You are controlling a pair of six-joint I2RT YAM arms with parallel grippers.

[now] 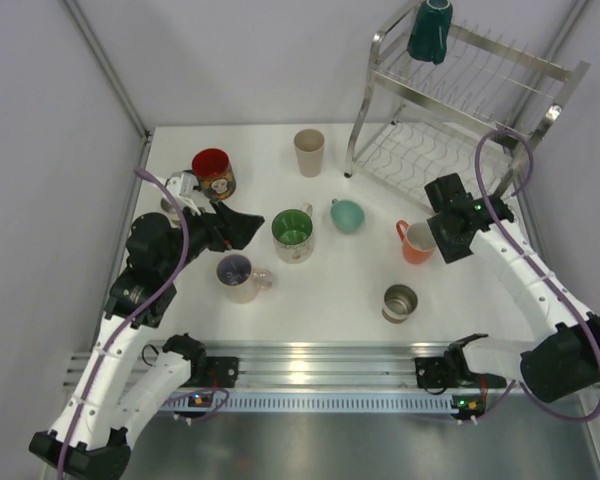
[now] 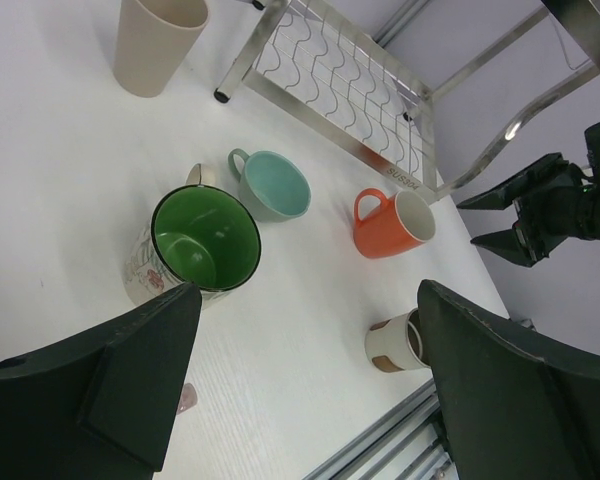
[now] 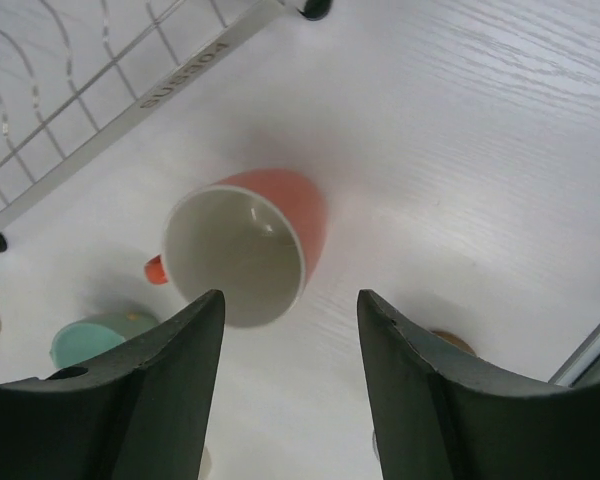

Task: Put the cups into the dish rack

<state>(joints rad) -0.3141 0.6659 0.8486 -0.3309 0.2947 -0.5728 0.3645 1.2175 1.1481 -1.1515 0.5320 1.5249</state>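
Observation:
The dish rack (image 1: 460,110) stands at the back right with a dark teal cup (image 1: 429,30) upside down on its top tier. On the table stand a beige cup (image 1: 309,152), a red mug (image 1: 215,172), a green-lined mug (image 1: 293,234), a mint cup (image 1: 347,214), an orange mug (image 1: 416,242), a pinkish mug (image 1: 240,277) and a white-and-brown cup (image 1: 400,302). My left gripper (image 1: 250,225) is open and empty, just left of the green-lined mug (image 2: 205,240). My right gripper (image 3: 290,297) is open, just above the orange mug (image 3: 300,210), beside its rim.
A steel object (image 1: 180,186) shows partly behind the left arm near the red mug. The rack's lower shelf (image 2: 340,80) lies just behind the mint cup (image 2: 275,185) and the orange mug (image 2: 392,222). A metal rail (image 1: 320,355) runs along the near edge.

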